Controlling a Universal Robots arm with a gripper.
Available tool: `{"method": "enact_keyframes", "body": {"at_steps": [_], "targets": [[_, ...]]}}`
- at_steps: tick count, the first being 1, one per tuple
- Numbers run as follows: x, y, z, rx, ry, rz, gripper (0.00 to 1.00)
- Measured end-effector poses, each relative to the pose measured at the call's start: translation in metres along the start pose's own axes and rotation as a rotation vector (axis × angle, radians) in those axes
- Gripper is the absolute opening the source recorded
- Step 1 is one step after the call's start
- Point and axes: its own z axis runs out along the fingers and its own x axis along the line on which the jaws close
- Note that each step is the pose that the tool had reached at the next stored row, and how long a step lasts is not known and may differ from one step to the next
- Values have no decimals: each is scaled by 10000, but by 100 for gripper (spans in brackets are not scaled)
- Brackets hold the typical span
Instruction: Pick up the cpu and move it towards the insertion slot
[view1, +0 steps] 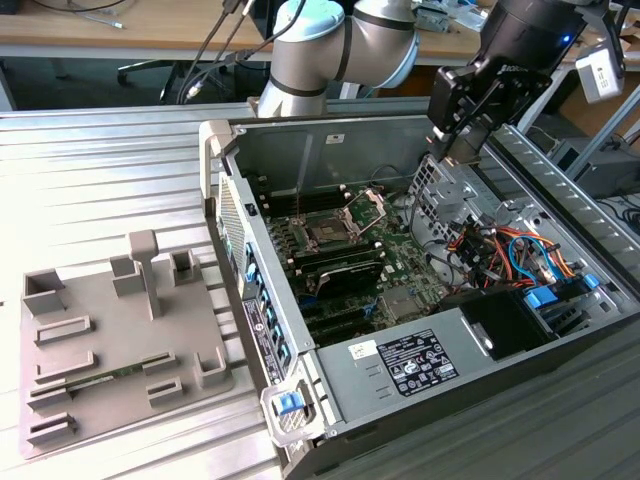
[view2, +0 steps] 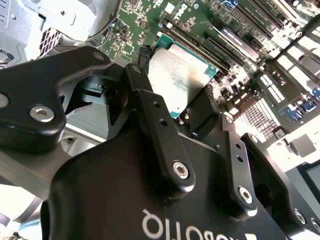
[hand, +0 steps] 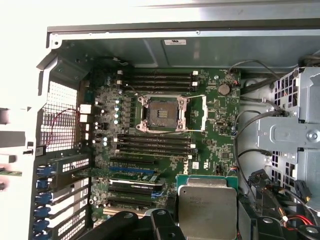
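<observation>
CPU is being pinched by its edges in the tool, riding above the motherboard, well apart from the open insertion slot. Slipping in this narrow edge grip is probably risking a drop onto the board.

Strong light floods in from the exterior view's left, bleaching the ribbed metal surface nearly white. The open computer case sits dimmer inside, its board in shade. In both wrist views the bright edges blow out, and the cpu carries soft glare.
</observation>
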Motion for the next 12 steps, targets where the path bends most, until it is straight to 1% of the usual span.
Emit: {"method": "enact_keyframes", "body": {"at_steps": [4,6,12], "targets": [[-8,0,1,0,0,0,55],[-41,-1,3,0,0,1,55],[-51,-1,3,0,1,0,55]]}}
